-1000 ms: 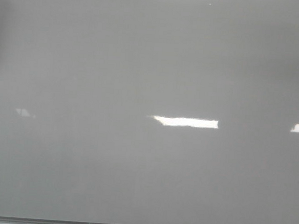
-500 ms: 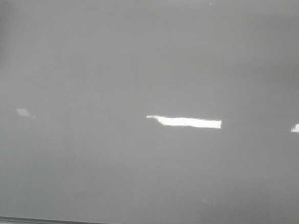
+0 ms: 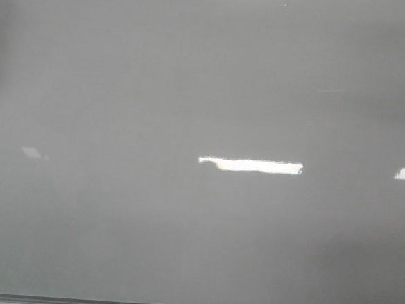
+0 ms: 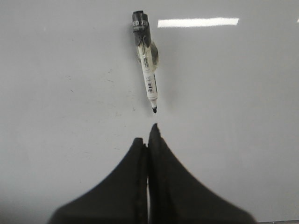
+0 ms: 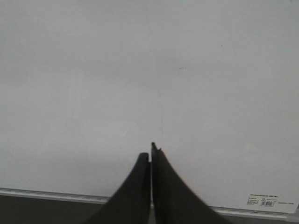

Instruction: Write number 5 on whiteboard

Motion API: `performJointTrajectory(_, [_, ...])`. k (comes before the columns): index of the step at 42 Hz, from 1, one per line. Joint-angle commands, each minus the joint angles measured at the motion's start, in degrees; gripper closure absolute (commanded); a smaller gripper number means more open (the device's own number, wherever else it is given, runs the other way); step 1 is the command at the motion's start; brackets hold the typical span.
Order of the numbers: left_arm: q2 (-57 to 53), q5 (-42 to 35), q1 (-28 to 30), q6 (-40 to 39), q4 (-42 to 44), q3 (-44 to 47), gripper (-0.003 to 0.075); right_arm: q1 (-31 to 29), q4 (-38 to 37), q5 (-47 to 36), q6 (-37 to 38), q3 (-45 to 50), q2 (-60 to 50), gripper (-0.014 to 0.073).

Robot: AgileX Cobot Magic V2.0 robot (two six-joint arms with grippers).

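One whiteboard (image 3: 114, 222), one marker (image 4: 146, 67), two end effectors: left (image 4: 148, 135), right (image 5: 150, 154).

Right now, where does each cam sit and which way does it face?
Front: faces forward onto the whiteboard; no arm shows.
Left wrist: on the left arm, over the board and a marker; left gripper shut.
Right wrist: on the right arm, over bare board and its edge strip; right gripper shut.
Shared: the board, in all three.

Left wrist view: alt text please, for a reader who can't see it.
A black-capped marker lies on the whiteboard, its uncapped tip pointing toward the left end effector, whose fingers are closed together and hold nothing. No writing shows on the board; a bright light reflection sits near the marker's cap end.
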Motion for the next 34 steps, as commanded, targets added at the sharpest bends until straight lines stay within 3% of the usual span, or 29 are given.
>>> performJointTrajectory(1, [2.1,-4.0,-0.4,0.0,-0.4,-1.5,0.0698,0.0,-0.8,-4.4,-1.5,-1.8,0.2,0.0409])
performJointTrajectory(4, [3.5,-4.1,-0.4,0.0,-0.4,-1.5,0.0615,0.0,-0.8,-4.4,-1.5,-1.8,0.2,0.0277])
performJointTrajectory(8, [5.1,-4.2,-0.4,0.0,-0.4,-1.5,0.0438,0.0,-0.8,-4.4,-1.5,-1.8,0.2,0.0137])
performJointTrajectory(12, [7.1,-4.5,-0.4,0.0,-0.4,-1.5,0.0244,0.0,-0.8,-4.4,-1.5,-1.8,0.2,0.0081])
performJointTrajectory(14, [8.6,-5.2,-0.4,0.0,-0.4,-1.5,0.0183,0.0,-0.8,-4.4,-1.5,-1.8,0.2,0.0087])
performJointTrajectory(34, [23.4,-13.7,-0.4,0.0,-1.4,-4.9,0.0175,0.0,-0.7,-4.4,-1.5,-1.8,0.2,0.0086])
